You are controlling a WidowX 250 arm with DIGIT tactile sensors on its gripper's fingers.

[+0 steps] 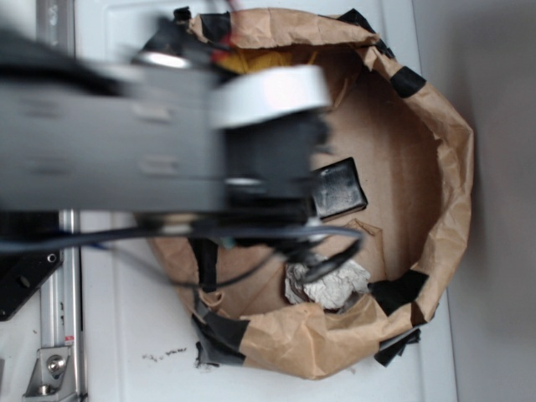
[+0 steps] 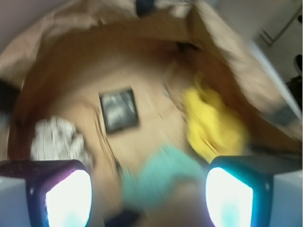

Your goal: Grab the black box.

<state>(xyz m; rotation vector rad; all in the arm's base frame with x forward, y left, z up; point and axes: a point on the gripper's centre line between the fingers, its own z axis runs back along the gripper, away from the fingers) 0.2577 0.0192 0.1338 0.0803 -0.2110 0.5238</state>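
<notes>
Wrist view, brown paper enclosure (image 2: 61, 56) holding black box (image 2: 119, 110), white paper wad (image 2: 57, 139)

We see a glossy black box (image 1: 337, 188) catching light on its smooth top, inside a ring of creased, matt brown paper (image 1: 435, 126). The white paper wad (image 1: 331, 283) looks crumpled and rough, and the worktop (image 1: 134, 335) smooth white.

Paper wall: we see crumpled brown paper (image 1: 448, 159) ringing the floor, black tape patches (image 1: 408, 81).
White wad (image 1: 328, 283): we note it beside the wall.
Yellow item (image 2: 210, 120): blurred.
</notes>
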